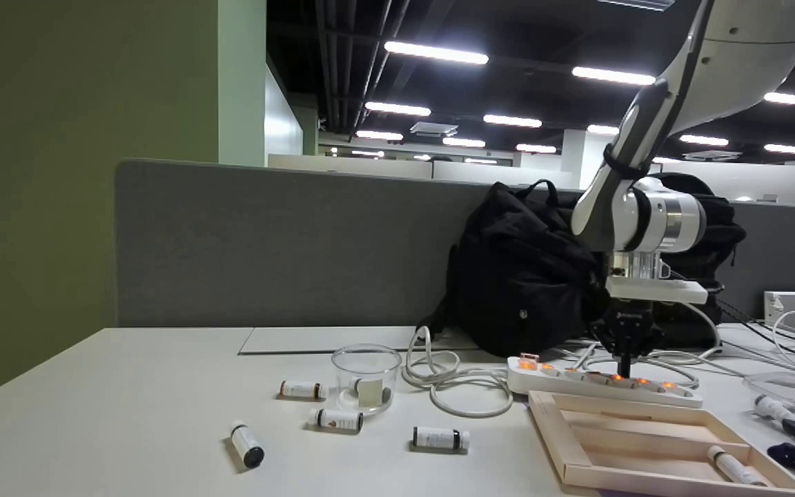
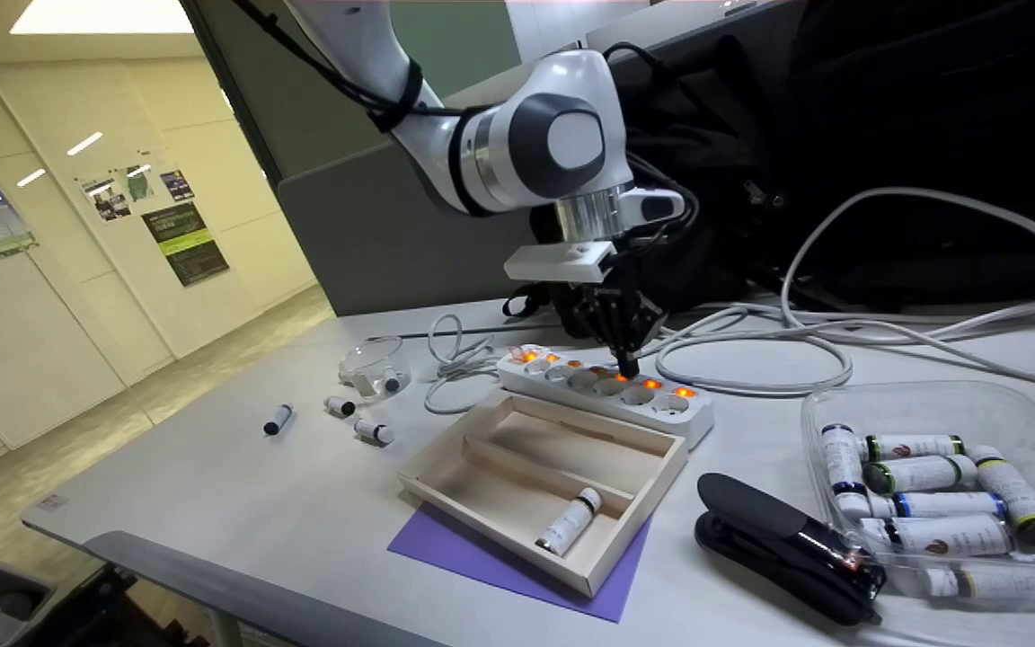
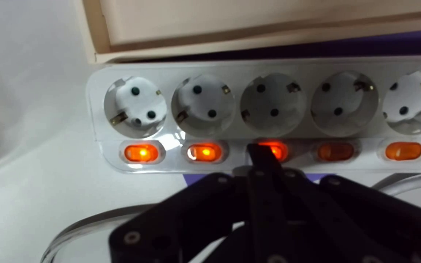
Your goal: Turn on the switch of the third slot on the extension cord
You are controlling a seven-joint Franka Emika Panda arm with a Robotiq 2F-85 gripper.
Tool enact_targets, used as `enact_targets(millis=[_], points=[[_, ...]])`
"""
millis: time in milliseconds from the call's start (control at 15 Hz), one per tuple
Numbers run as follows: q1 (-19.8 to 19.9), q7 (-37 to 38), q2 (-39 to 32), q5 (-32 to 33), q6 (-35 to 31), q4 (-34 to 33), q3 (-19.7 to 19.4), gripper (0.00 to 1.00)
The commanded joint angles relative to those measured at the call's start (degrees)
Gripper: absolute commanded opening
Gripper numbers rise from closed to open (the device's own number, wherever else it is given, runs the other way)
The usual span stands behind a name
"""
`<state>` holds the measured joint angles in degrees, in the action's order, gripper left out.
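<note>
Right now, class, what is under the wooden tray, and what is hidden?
A purple sheet sticks out from under the wooden tray in an exterior view. Whatever else lies beneath is covered and cannot be seen.

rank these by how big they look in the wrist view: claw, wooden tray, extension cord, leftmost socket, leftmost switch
1. Extension cord
2. Wooden tray
3. Leftmost socket
4. Leftmost switch
Unranked: the claw, nearer the camera and cut off. The top two also run out of view, so only visible parts count.

Wrist view: white extension cord (image 3: 269, 106) flat, third switch (image 3: 279, 149) lit.
</note>
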<state>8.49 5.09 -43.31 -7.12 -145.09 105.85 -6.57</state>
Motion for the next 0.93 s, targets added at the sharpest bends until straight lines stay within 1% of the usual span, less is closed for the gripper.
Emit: enact_targets(millis=[0, 133, 200, 267, 333, 600, 733, 800, 867], points=[[2.3, -2.6, 4.0, -1.4, 5.1, -1.6, 2.3, 0.0], [3.3, -5.2, 7.2, -2.0, 8.4, -2.4, 3.4, 0.0], [3.3, -6.3, 8.9, -1.4, 10.8, -2.7, 3.3, 0.26], [3.5, -7.6, 10.2, -1.3, 13.1, -3.3, 3.5, 0.28], [3.5, -8.6, 11.5, -1.1, 15.3, -3.6, 3.4, 0.33], [3.7, -12.0, 15.3, -1.2, 23.3, -5.0, 3.0, 0.62], [3.3, -12.4, 16.5, -0.1, 26.6, -5.2, 2.2, 0.75], [3.0, -11.8, 15.6, -0.8, 23.4, -4.4, 2.4, 0.56], [3.0, -12.1, 16.0, -0.7, 24.5, -4.5, 2.2, 0.63]])
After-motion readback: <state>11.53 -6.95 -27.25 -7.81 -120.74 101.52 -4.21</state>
